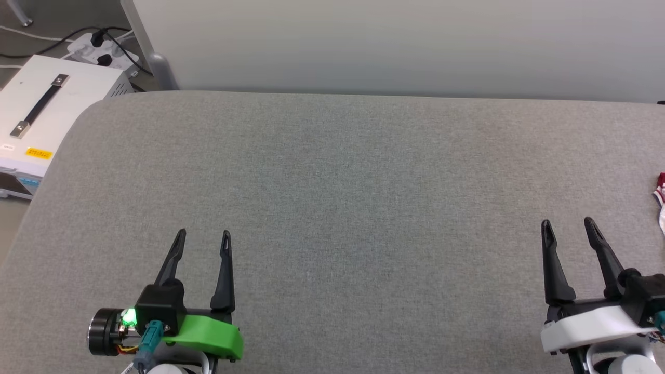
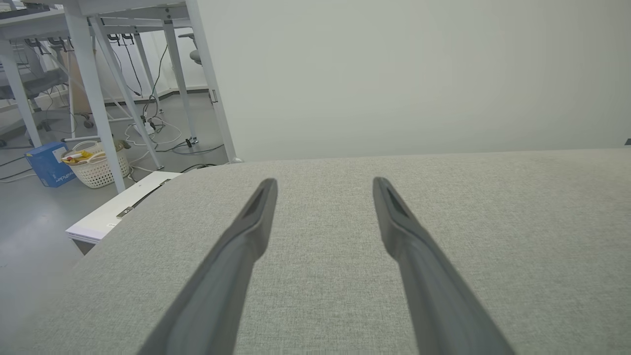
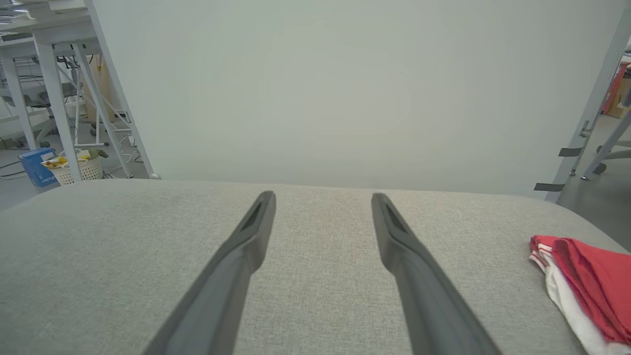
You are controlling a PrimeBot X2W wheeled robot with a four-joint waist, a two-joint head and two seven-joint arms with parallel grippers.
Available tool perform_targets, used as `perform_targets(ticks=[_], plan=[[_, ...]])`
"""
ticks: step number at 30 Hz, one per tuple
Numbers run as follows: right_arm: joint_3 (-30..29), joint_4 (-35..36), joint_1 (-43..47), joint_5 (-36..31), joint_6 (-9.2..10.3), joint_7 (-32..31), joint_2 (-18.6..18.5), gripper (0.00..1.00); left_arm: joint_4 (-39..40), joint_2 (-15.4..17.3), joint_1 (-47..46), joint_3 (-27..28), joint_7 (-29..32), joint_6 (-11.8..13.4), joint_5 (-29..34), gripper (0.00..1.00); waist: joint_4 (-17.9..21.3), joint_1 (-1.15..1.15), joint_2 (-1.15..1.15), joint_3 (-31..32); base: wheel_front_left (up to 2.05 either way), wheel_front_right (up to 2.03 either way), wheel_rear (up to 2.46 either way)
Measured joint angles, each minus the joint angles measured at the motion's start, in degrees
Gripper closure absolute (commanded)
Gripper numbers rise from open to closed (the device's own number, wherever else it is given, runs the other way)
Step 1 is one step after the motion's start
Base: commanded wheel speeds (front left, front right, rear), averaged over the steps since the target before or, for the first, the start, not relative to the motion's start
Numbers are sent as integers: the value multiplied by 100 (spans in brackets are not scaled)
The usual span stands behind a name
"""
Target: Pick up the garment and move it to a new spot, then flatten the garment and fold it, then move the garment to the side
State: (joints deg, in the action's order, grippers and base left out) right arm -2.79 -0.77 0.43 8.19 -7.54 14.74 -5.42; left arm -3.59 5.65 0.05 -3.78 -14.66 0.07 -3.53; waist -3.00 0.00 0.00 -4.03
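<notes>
The garment, red with white and striped trim, lies bunched at the far right of the grey table; in the head view just a sliver of the garment peeks in at the right edge. My right gripper stands open at the lower right, to the left of the garment and apart from it. In its own wrist view the right gripper has bare cloth-covered table between its fingers. My left gripper is open at the lower left, far from the garment, and the left gripper holds nothing.
A pale wall panel runs along the table's far edge. Off the table's left side stand a white box with a black handle and a power strip. A laundry basket and desk legs are on the floor beyond.
</notes>
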Motion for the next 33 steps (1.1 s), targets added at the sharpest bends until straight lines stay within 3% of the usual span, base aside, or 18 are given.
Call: perform_targets(ticks=[9,23,24,33], plan=[[-71,198,546,-8,0,0,169,0,-133,-47,199,9,0,-146,-1,0,25,0,0,258,0,0,0],[-58,240,672,-7,0,0,235,0,-205,-70,250,30,0,-291,3,0,38,0,0,363,0,0,0],[-54,236,672,-7,0,0,237,100,-212,-71,254,33,0,-294,3,100,42,0,0,368,0,0,0],[-55,236,670,3,0,-45,238,100,-205,-68,249,33,38,-293,3,100,53,0,0,371,0,0,0]])
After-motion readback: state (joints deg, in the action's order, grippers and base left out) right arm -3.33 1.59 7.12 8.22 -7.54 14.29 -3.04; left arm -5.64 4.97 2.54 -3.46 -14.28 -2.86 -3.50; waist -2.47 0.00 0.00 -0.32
